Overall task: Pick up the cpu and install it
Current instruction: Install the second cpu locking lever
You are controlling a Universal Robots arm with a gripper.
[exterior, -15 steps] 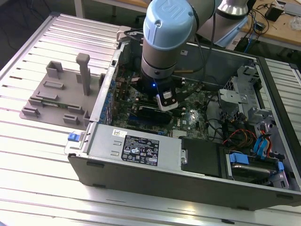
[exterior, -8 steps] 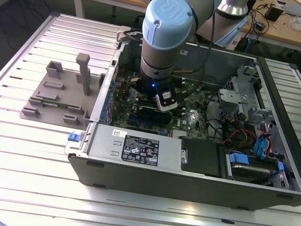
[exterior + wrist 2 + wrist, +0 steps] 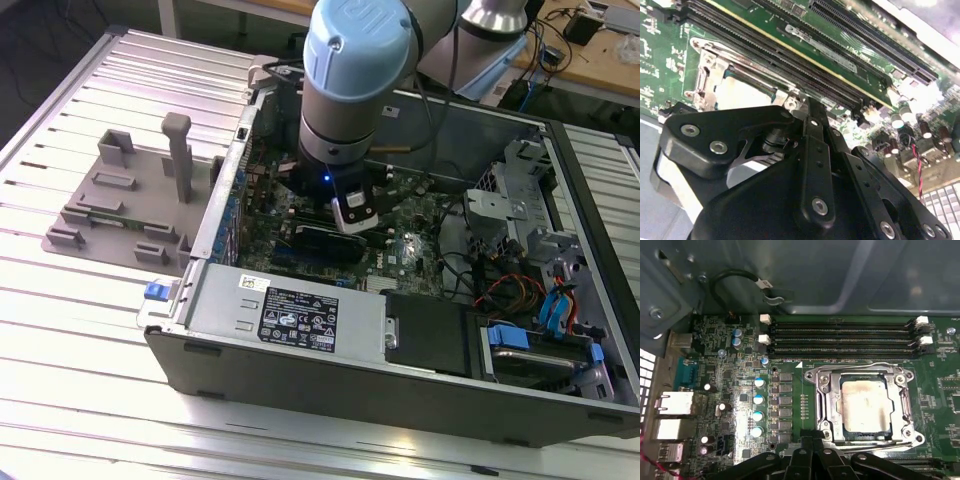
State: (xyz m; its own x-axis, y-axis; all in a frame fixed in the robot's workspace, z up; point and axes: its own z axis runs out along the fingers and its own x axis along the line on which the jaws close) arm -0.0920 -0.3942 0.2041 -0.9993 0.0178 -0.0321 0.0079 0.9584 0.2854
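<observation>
The cpu is a silver square with a smudged top. It lies flat inside the motherboard socket, and the socket's metal frame surrounds it. In the second wrist view the cpu shows as a pale patch just beyond my fingertips. My gripper hovers beside the socket's edge with its black fingers pressed together and nothing between them. The second wrist view also shows the gripper shut close above the board. In the exterior view my arm reaches down into the open computer case.
Long memory slots run beside the socket, with capacitors and rear ports nearby. The case wall rises just past the slots. A power supply and drive cage line the case. A grey fixture sits outside.
</observation>
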